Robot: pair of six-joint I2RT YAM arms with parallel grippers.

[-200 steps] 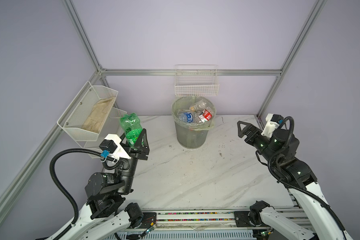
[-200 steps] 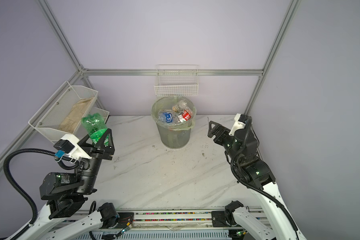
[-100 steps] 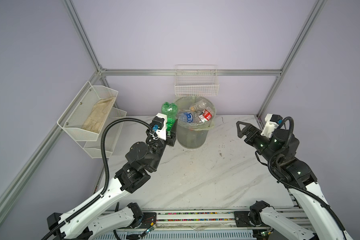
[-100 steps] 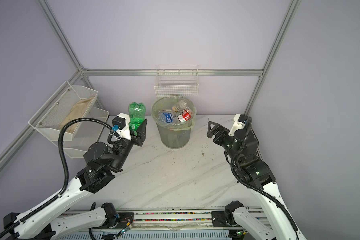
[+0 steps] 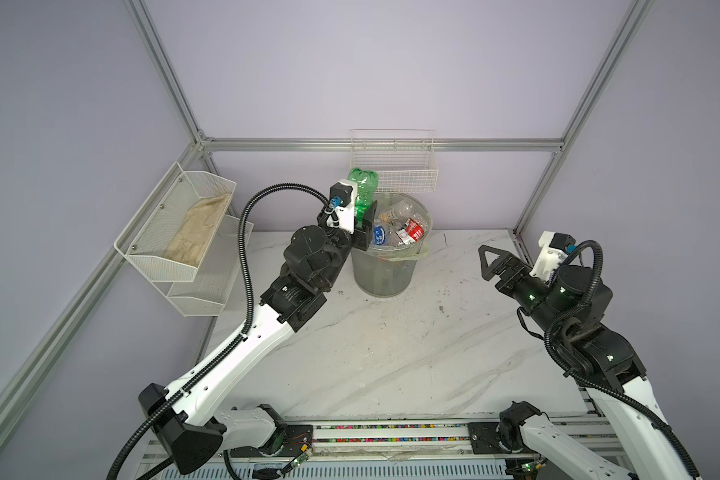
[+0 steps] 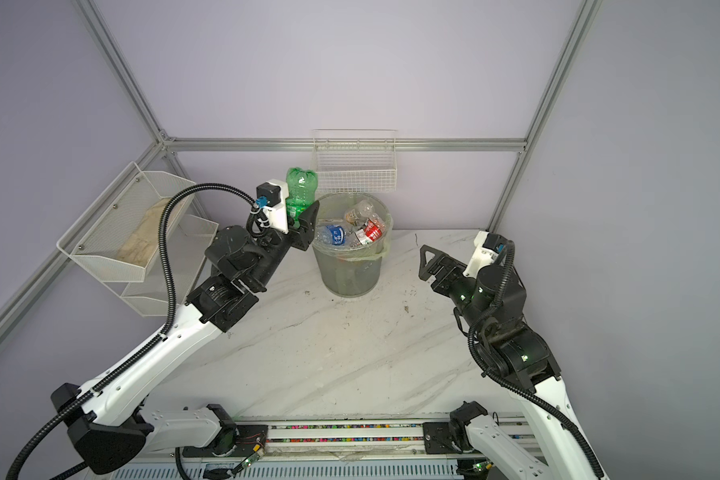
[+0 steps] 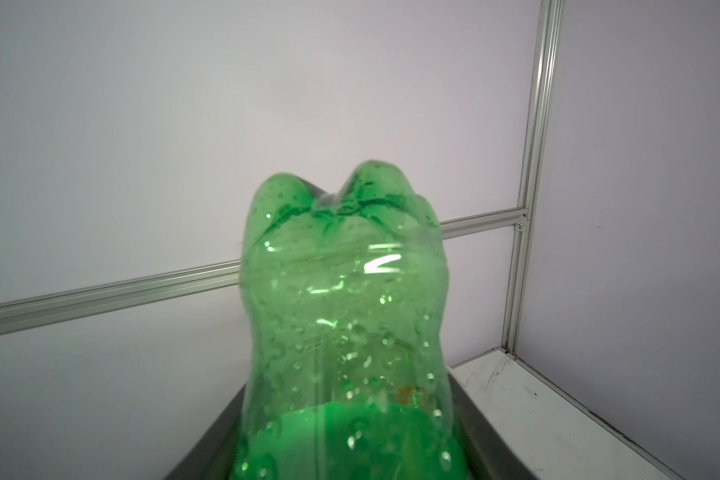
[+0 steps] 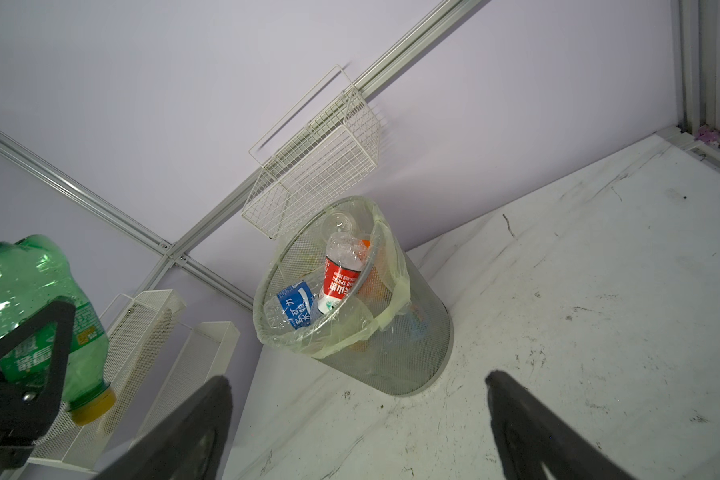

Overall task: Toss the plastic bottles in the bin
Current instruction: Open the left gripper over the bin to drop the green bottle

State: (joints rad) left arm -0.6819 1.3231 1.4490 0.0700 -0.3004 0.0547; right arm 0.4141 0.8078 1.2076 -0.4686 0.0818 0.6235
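a: where's the green bottle (image 5: 363, 189) in relation to the bin (image 5: 385, 276)?

b: it's above rim height and just beside the rim, on the side away from the right gripper (image 5: 488, 259). it's held base up, yellow cap pointing down. in the top right view it looks short of the opening, but in the top left view it overlaps the opening's left part.

a: and the grip?

b: the left gripper (image 6: 298, 220) has its fingers clamped on the bottle's lower body, around the label. the right gripper's fingers are spread wide with nothing between them, well off to the bin's other side.

a: so how do we drop it cleanly?

b: i'd carry it further in until the cap hangs over the middle of the opening, and only then let go. released here, it would likely clip the rim and end up on the table (image 5: 391, 353).

a: is there room inside?

b: it's tight. a blue-labelled bottle (image 5: 378, 235) and a red-labelled bottle (image 5: 412, 228) lie near the top of the bin. dropped upright, this one may perch on them, so tipping it flatter first looks wiser. and mind the wire basket (image 5: 393, 174) hanging just behind the bin.
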